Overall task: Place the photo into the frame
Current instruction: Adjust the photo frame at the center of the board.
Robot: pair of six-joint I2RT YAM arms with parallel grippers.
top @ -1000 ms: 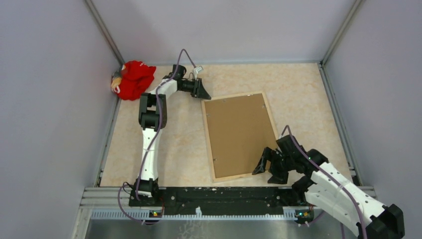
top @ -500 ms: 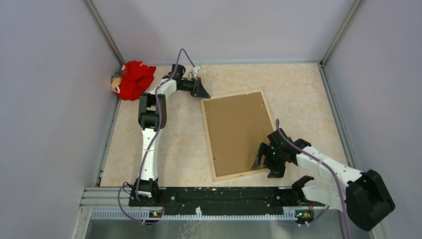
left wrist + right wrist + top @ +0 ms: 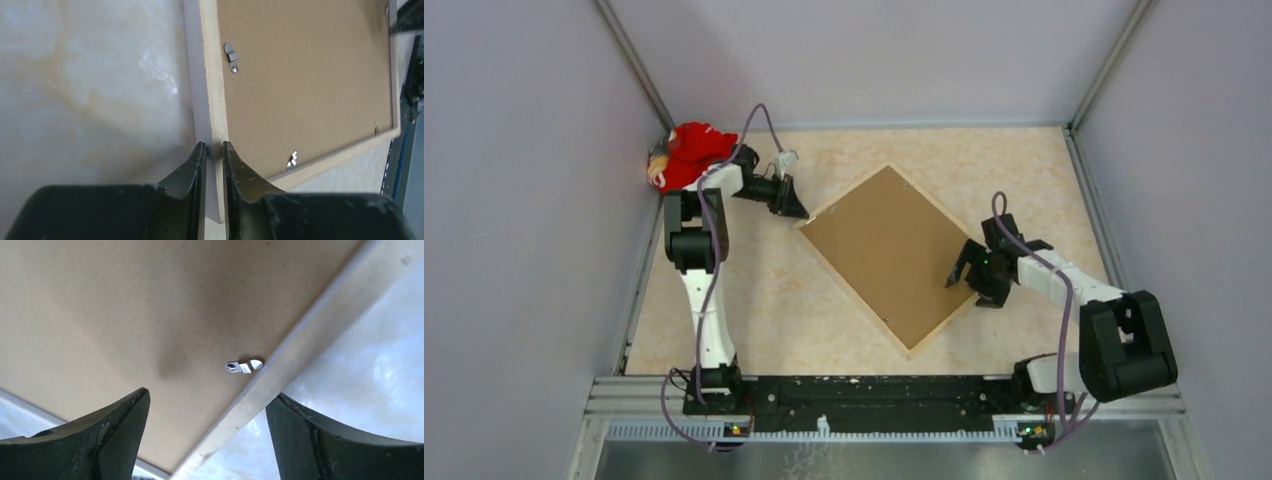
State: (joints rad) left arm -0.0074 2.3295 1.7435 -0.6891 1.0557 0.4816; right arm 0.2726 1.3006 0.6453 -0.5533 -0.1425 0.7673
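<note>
Since the frame (image 3: pixel 842 195) lies face down on the worktop (image 3: pixel 1024 170), you see only its light wood rim and the brown backing board (image 3: pixel 889 250) filling it. It sits turned like a diamond, mid-worktop, between the two arms.

Top view: left fingers (image 3: pixel 789 205) are at the frame's left corner and right fingers (image 3: pixel 964 270) at its right edge. You can't read either grip from up there.

Left wrist view settles one. The left fingers are nearly together, one on each side of the rim's outer edge, clenched on the frame near a corner. It also gives you two small metal clips (image 3: pixel 231 56) on the board by the rim, too small to make out from above.

Right wrist view: the right fingers are spread wide, released, straddling the rim from above. One is over the board, one over bare worktop, and you can't see them touching anything. Another clip sits just inside the rim.

Only the top view shows the red bundle (image 3: pixel 692 155) in the far left corner, close behind the left arm (image 3: pixel 709 270) and well apart from the frame.
</note>
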